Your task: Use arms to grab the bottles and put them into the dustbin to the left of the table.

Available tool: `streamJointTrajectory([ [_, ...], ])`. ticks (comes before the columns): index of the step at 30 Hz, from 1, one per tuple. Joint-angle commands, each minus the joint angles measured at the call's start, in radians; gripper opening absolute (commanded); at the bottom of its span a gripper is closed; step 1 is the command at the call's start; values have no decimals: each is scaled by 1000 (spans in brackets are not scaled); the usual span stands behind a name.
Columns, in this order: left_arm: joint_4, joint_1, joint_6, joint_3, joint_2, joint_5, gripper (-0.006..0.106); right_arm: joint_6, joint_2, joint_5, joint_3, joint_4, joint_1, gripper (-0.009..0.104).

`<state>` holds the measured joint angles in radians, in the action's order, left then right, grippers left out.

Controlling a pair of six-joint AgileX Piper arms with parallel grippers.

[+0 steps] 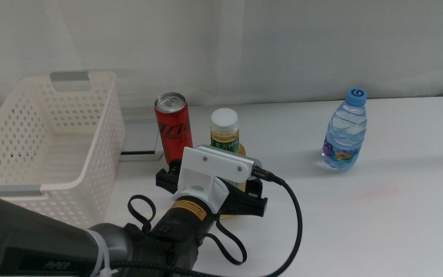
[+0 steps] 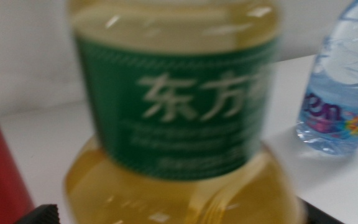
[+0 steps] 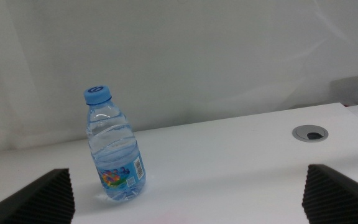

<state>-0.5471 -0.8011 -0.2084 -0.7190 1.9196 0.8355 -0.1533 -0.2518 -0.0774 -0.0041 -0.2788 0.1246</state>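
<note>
Reaching in from the near left, left gripper (image 1: 215, 194) is straddling the tea bottle (image 1: 224, 137), fingers apart either side, not clamping. Cola can (image 1: 173, 124) standing just beside it, dustbin (image 1: 91, 138) left. Water bottle (image 3: 114, 147) standing well right; right gripper's fingers (image 3: 39, 199) spread wide.

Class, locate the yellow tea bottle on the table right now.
In the middle view, the tea bottle stands just right of the cola can, between the left gripper jaws.

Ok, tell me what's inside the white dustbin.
The dustbin shows only bare perforated walls and floor, no bottles or can. Its near corner is hidden behind the left arm, so that part cannot be checked.
</note>
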Motion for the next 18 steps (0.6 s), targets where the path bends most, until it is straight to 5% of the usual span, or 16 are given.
streamJointTrajectory([
  [1, -64, -5, -9, -9, 13, 0, 90, -4, 5, -12, 34, 7, -5, 103],
  [4, -127, -5, -33, -9, 15, 0, 85, -4, 5, -12, 34, 7, -5, 103],
  [6, -150, -5, -53, -9, 15, 0, 64, -4, 5, -12, 34, 7, -5, 103],
  [7, -150, -5, -53, -9, 15, 0, 41, -4, 5, -12, 34, 7, -5, 103],
  [10, -148, -5, -72, -9, 15, 0, -3, -4, 5, -12, 34, 7, -5, 103],
  [18, -141, 8, -131, -14, -36, -14, -3, -4, 5, -12, 34, 7, -5, 103],
])
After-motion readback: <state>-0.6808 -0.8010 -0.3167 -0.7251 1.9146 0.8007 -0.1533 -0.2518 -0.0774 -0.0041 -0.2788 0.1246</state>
